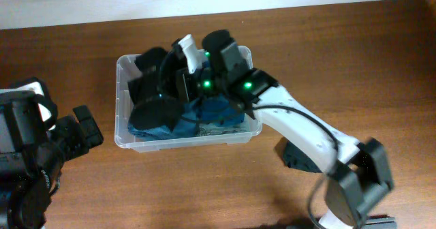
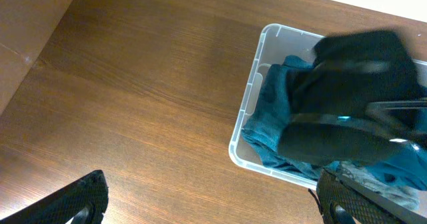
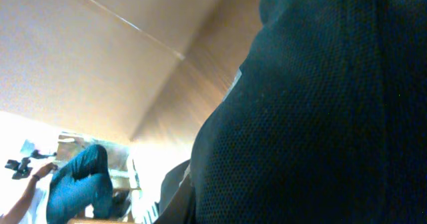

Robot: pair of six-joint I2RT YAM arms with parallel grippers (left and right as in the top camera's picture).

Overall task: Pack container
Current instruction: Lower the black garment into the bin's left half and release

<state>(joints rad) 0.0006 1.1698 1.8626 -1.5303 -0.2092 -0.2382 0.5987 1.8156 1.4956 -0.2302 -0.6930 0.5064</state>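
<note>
Blue cloth [image 1: 216,113] lies bunched across the container [image 1: 121,99], which sits mid-table [image 1: 354,52], a little toward the far edge. The right arm reaches in over the near-right corner, and the right gripper [image 1: 174,82] is high up among dark shapes [image 1: 153,113] over the left half. I'd guess it is that high so it can stay clear of the rim. Its jaws are pinched nearly together, but black mesh texture fills the wrist view, so I cannot tell whether anything sits between them.

The left gripper [image 2: 210,207] hangs spread wide and empty over bare wood, well left of the container. That is probably so the two arms don't cross.

Room inside is tight: cloth rides up against the near wall. Outside, open wood lies to the left and along the far side. Lifting straight up looks to me the safest way to go.
</note>
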